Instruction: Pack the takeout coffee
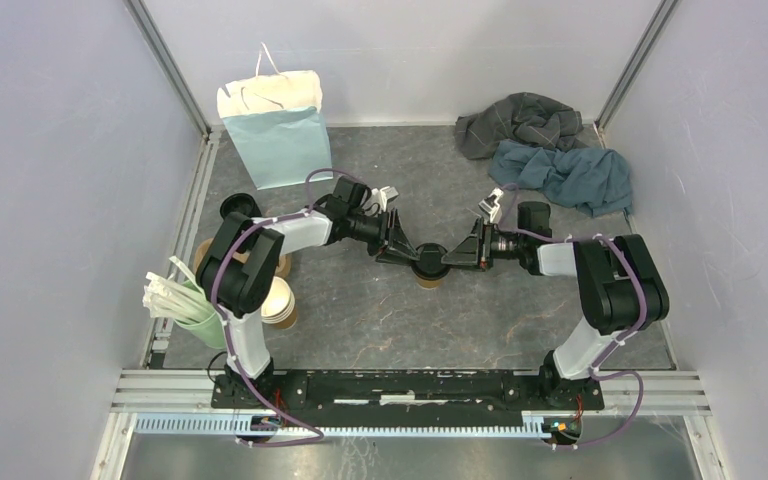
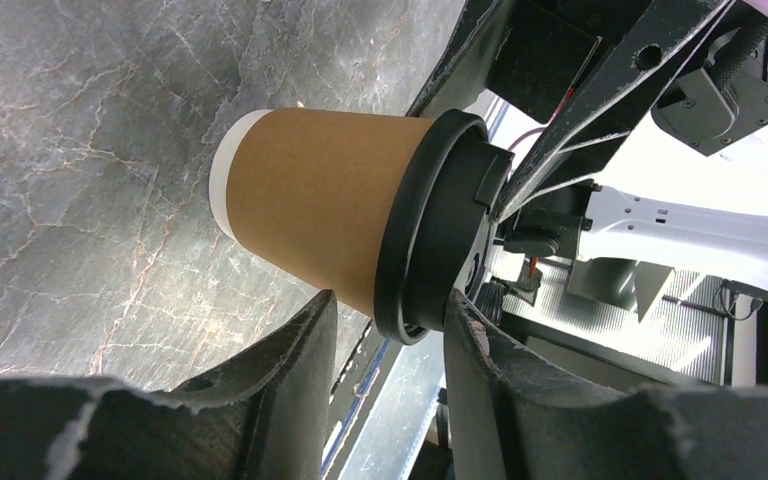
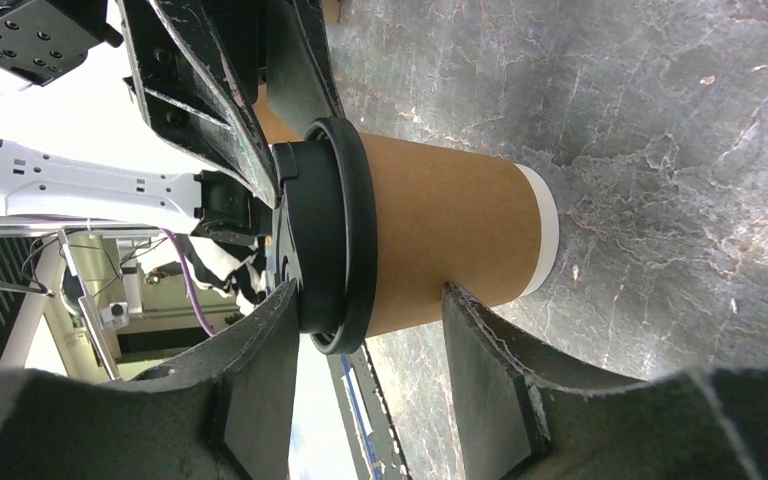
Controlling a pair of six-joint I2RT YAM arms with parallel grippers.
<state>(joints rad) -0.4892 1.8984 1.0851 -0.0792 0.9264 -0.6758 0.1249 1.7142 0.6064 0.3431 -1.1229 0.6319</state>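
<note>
The left hand (image 2: 390, 300) is half shut round the top of the takeout coffee (image 2: 320, 200). One finger lies over the black lid (image 2: 430, 230) and the other sits lower, by the brown paper side. I cannot tell if it really squeezes. The right hand (image 3: 370, 290) does the same from the other side. It is half shut round the lid's rim, and again I cannot tell if it grips. The coffee stands upright in the middle of the bench (image 2: 80, 200), between the two hands.

I think the step is getting a good hold so the cup can go into the paper bag (image 1: 282, 140). The hold should be gentle, because the paper side looks soft and could dent. The lid might pop off if the cup is pulled up by the rim alone. Only one hand should carry it — if both pull, they may tug against each other. The cup should stay straight up.

The bag stands at the back left, by the wall. I see nothing lying on the bench between cup and bag. The stack of lidless cups (image 1: 280, 305) and the green cup of white sticks (image 1: 192, 318) sit close to the left arm (image 1: 250, 265) — mind that elbow. The cloths (image 1: 560, 160) lie well apart, at the back right.
</note>
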